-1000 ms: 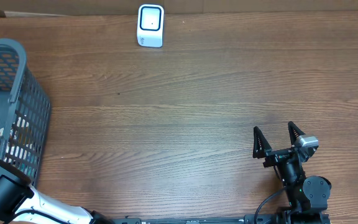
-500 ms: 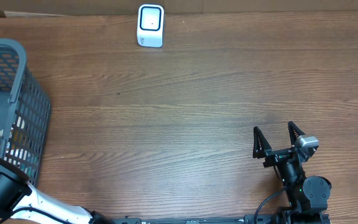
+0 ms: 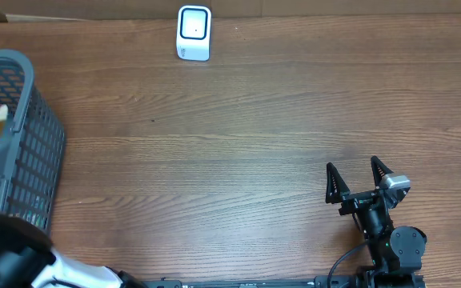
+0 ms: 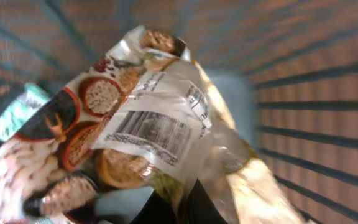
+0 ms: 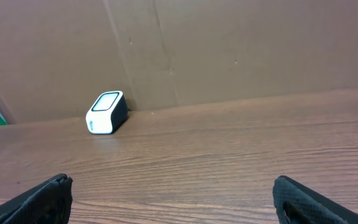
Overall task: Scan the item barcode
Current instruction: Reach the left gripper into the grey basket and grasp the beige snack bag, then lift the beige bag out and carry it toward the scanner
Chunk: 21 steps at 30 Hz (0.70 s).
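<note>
Setting: wood-grain surface (image 3: 254, 136) seen from above, with a brown cardboard wall (image 5: 229, 43) along its far edge.
Scanner: a small white barcode scanner (image 3: 194, 32) stands at the far edge, left of centre, its window tilted upward. Nothing lies near it.
Basket: a grey mesh basket (image 3: 30, 120) sits at the left edge, well apart from the scanner.
Item: a crinkly snack packet (image 4: 73, 143), printed with bowls of nuts and grains, is inside the basket. Mesh walls surround it in the left wrist view. Its white barcode label (image 4: 149, 132) faces that camera.
Left arm: the left gripper (image 4: 188, 202) is closed on the packet's lower edge. Only dark, blurred finger shapes show at the bottom of the wrist view.
Right arm: the right gripper (image 3: 354, 172) is wide open and empty, hovering over the near right of the surface and aimed toward the scanner.
Step in hand: picking the item out of the basket. The grip looks made, but the packet is not yet clear of the walls.
Next move: probably lift the packet past the rim, carry it across to the scanner, then turn the wrist so the label meets the window.
Risk: the thin film is floppy, so the label may fold or sag away from the scanner.
</note>
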Each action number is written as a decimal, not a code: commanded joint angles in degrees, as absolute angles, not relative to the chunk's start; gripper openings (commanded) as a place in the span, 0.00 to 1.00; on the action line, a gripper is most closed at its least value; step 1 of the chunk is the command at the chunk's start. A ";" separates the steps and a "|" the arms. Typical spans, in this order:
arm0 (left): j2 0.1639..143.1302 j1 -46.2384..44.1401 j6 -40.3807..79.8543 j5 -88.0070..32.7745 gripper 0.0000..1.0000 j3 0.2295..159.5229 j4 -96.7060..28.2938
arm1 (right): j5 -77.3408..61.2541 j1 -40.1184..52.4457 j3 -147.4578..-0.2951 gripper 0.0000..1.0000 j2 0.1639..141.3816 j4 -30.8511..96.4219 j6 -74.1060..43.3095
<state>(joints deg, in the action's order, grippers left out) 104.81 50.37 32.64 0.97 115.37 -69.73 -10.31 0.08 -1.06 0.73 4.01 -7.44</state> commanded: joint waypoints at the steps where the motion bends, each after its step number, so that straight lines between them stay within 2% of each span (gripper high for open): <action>1: 95.46 47.90 30.98 0.19 0.04 118.32 -68.82 | -10.59 -0.08 -0.47 1.00 0.38 3.73 -7.44; 6: 87.55 44.01 30.59 -1.15 0.04 118.32 -67.22 | -10.59 -0.08 -0.47 1.00 0.38 3.73 -7.44; 11: 83.50 37.01 24.32 -8.45 0.04 118.30 -67.07 | -10.59 -0.08 -0.47 1.00 0.38 3.73 -7.44; 21: 86.43 12.23 7.57 -14.81 0.04 113.51 -75.26 | -10.59 -0.08 -0.47 1.00 0.38 3.73 -7.44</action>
